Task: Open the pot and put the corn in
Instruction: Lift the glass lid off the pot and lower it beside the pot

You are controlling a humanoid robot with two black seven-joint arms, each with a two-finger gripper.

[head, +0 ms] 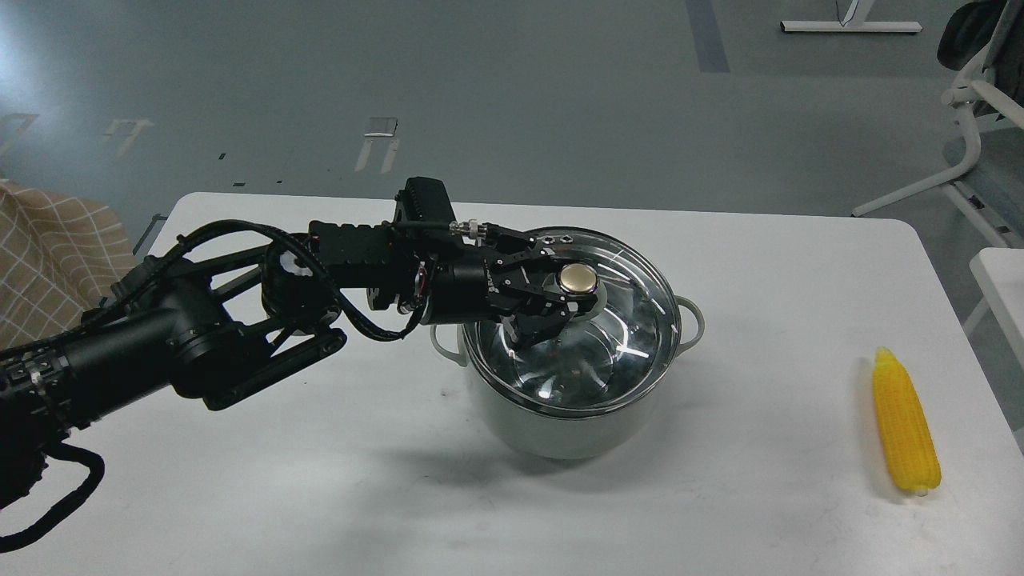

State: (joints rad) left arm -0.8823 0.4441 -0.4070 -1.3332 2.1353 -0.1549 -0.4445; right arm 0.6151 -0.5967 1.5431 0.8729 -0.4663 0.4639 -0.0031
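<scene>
The pale grey-white pot [560,428] stands in the middle of the white table [320,480], with a loop handle on each side. A glass lid [632,320] with a gold knob [578,278] covers it and sits a little raised. My left gripper [570,294] reaches in from the left, shut on the knob, with one finger on each side of it. The yellow corn [904,420] lies on the table at the far right, its tip pointing away from me. My right gripper is out of view.
A white chair frame [980,104] and the corner of another white table [1000,280] stand past the right edge. A checked tan cloth [48,256] is at the left. The floor lies beyond the far table edge.
</scene>
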